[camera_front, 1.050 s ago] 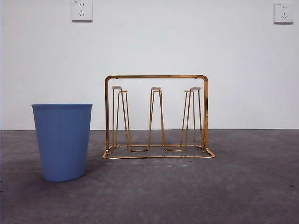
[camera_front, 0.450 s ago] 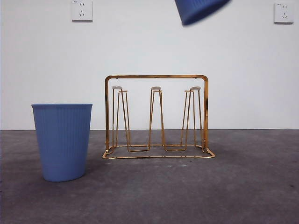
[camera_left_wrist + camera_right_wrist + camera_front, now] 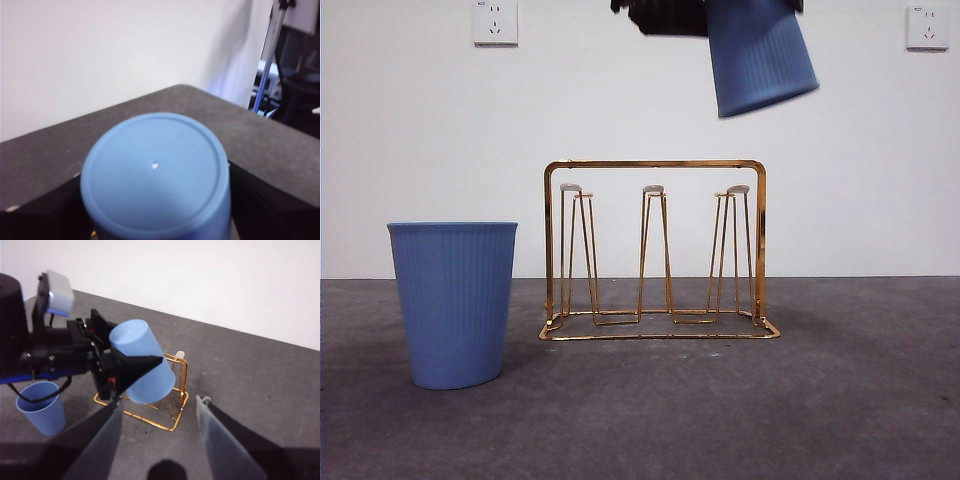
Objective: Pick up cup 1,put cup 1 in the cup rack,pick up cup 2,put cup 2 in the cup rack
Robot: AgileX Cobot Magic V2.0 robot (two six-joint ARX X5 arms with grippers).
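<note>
My left gripper [image 3: 670, 15] is shut on a blue ribbed cup [image 3: 760, 60] and holds it mouth down and tilted, high above the right end of the gold cup rack [image 3: 655, 164]. In the left wrist view the cup's closed base [image 3: 155, 170] fills the space between the jaws. The right wrist view shows that gripper [image 3: 117, 370], the held cup [image 3: 142, 365] and the rack [image 3: 172, 428] below it. A second blue cup [image 3: 455, 305] stands upright on the table left of the rack; it also shows in the right wrist view [image 3: 42, 407]. My right gripper [image 3: 160, 440] is open and empty, high above the table.
The dark grey table [image 3: 840, 400] runs back to a white wall with two sockets [image 3: 495, 22]. The rack's upright prongs [image 3: 654, 190] with white tips stand bare.
The held cup has come down from the top edge towards the rack, and the black gripper now shows with it. One second ago neither was in view. The standing cup and rack have not moved.
</note>
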